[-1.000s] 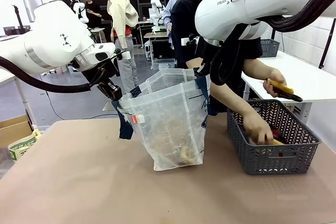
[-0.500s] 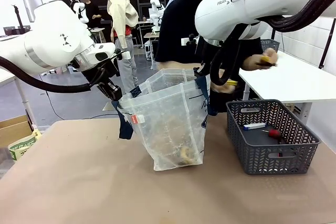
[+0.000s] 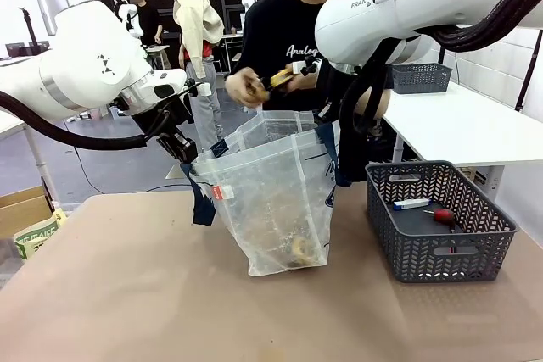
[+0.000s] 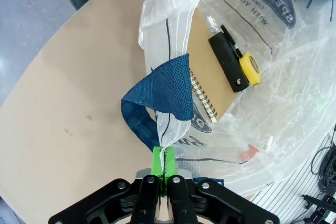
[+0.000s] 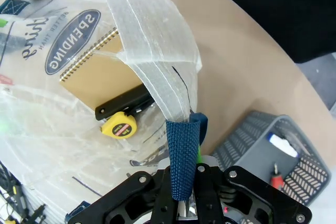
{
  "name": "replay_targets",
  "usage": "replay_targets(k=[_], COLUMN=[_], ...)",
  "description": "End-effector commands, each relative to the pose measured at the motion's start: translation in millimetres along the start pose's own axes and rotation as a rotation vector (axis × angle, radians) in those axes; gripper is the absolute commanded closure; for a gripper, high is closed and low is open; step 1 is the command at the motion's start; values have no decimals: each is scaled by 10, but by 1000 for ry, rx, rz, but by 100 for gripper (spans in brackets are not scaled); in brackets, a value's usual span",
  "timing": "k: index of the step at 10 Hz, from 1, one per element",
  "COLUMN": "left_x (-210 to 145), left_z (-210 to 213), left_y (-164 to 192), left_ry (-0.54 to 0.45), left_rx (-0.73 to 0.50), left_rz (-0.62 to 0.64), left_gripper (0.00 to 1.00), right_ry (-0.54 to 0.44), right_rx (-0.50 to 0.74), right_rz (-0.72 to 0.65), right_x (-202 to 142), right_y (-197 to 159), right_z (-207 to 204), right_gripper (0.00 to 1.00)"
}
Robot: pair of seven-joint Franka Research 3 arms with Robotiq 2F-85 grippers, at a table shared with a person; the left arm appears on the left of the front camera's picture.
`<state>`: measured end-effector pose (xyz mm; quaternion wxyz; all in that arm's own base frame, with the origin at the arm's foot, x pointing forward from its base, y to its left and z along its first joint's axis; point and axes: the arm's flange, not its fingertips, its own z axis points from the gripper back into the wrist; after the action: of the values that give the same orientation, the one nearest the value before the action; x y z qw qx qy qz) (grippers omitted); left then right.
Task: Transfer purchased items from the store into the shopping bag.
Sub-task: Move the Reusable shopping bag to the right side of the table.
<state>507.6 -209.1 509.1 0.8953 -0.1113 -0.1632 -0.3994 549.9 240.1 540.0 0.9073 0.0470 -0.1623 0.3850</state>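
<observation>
On the middle of the brown bench stands the clear shopping bag, its mouth stretched wide between the 2 arms. The left claw is clamped on the bag's rim, green pads pressed together on the plastic just below where a navy handle loops over. The right claw grips the opposite rim the same way, the other navy strap draped over its fingers. Looking down through the open mouth, a brown spiral notebook lies at the bottom with a yellow tape measure beside it.

Just to the right of the bag sits the dark grey basket, close beside it but not touching. 2 things lie in it: a white tube and a small red item.

Beyond the bag, at the far edge of the bench, the person's hand hovers above the opening with a small yellow item – too small to name more closely.

The step in hand looks like a drop into the bag, with the robot acting as bag-holder. The task seems well along but unfinished. The next move likely calls for both claws to hold firm and level, so the mouth stays open under the hand – a slack rim could let the item glance off.
</observation>
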Motion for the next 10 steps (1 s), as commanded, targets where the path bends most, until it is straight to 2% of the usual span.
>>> replay_targets(k=[1,10], left_x=[-5,-5], left_z=[5,5], left_y=[12,12], left_ry=[-1,-1], left_rx=[1,1], left_rz=[6,6], left_gripper=[100,100], right_ry=[-2,-2], right_rx=[-2,-2], right_rz=[-3,-3], right_x=[-4,-4], right_y=[-12,-12], right_z=[12,12], right_gripper=[100,100])
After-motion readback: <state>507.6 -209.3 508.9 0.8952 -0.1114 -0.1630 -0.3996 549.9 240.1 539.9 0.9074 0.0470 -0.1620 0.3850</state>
